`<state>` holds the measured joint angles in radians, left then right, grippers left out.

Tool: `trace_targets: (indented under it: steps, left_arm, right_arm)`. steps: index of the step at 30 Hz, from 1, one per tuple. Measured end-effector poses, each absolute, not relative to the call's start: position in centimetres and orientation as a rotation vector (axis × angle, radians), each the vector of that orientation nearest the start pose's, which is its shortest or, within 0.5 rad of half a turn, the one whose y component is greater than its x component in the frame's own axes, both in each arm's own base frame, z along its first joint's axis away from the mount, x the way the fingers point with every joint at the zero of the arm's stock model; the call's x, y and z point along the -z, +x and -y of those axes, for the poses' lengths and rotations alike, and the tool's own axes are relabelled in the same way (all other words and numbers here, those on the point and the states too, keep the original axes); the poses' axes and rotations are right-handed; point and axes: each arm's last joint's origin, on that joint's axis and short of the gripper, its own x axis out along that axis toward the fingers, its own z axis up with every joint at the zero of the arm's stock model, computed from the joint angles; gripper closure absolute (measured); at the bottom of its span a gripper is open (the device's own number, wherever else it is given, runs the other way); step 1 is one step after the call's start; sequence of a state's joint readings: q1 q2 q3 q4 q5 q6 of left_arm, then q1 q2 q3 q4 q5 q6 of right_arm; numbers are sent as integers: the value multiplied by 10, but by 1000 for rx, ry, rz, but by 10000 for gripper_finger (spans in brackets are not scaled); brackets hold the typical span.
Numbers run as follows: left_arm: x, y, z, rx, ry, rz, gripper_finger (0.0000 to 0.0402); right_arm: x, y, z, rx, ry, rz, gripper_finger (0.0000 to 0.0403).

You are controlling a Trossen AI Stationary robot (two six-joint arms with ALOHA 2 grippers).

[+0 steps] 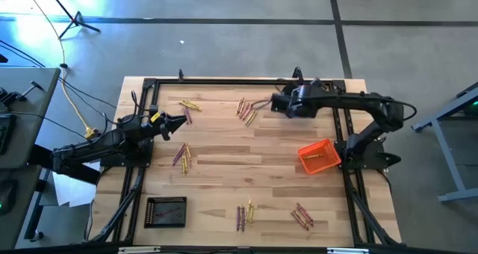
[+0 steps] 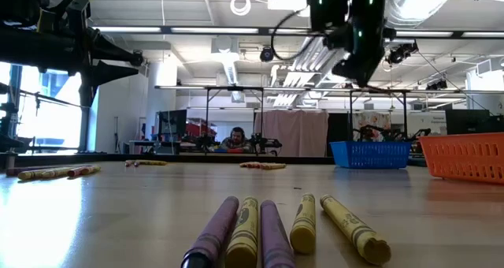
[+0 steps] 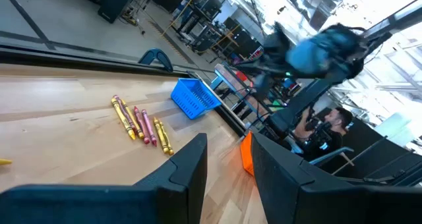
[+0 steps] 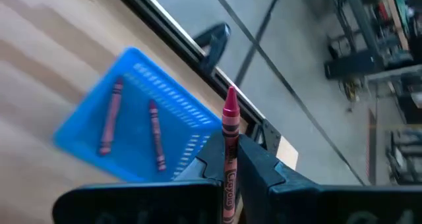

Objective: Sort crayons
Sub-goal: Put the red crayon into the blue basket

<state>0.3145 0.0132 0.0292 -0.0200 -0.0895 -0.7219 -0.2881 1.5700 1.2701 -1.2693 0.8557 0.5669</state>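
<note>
My right gripper [image 4: 232, 159] is shut on a red crayon [image 4: 229, 141] and hangs above the blue basket [image 4: 132, 112], which holds two red crayons [image 4: 111, 115]. In the high view this gripper [image 1: 278, 103] is at the table's far right, and the arm hides the basket. My left gripper [image 1: 178, 122] is open and empty, raised over the table's left side. Loose crayons lie flat on the table in groups [image 1: 246, 110] [image 1: 189, 105] [image 1: 181, 156] [image 1: 245, 214] [image 1: 302, 216]. My right gripper pinches the red crayon by its wrapped shaft [image 4: 229, 178] between its two fingers. The crayon lies along the fingers, and its pointed tip [image 4: 231, 95] sticks out past the fingertips. It is lifted clear, above the blue basket.
An orange basket [image 1: 319, 157] with a yellow crayon stands at the right, and a black basket [image 1: 166, 211] at the near left. A black metal frame [image 1: 224, 82] runs along the table's edges. A person [image 2: 235, 139] sits in the room beyond the table.
</note>
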Motion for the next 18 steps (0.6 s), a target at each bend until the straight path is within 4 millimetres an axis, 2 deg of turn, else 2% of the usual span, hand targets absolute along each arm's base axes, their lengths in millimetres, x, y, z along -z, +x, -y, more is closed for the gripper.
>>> trace_targets:
  steps: [4, 8, 18]
  left_arm:
    - [-171, 91, -32, -388, -712, 142, 296]
    - [-171, 91, -32, -387, -712, 142, 296]
    - [-171, 91, -32, -388, -712, 142, 296]
  right_arm:
    - [-243, 248, 123, 1284, -23, -1259, 393]
    - [-226, 247, 140, 1231, 61, -1223, 393]
    - [-204, 246, 155, 1132, 108, -1158, 390]
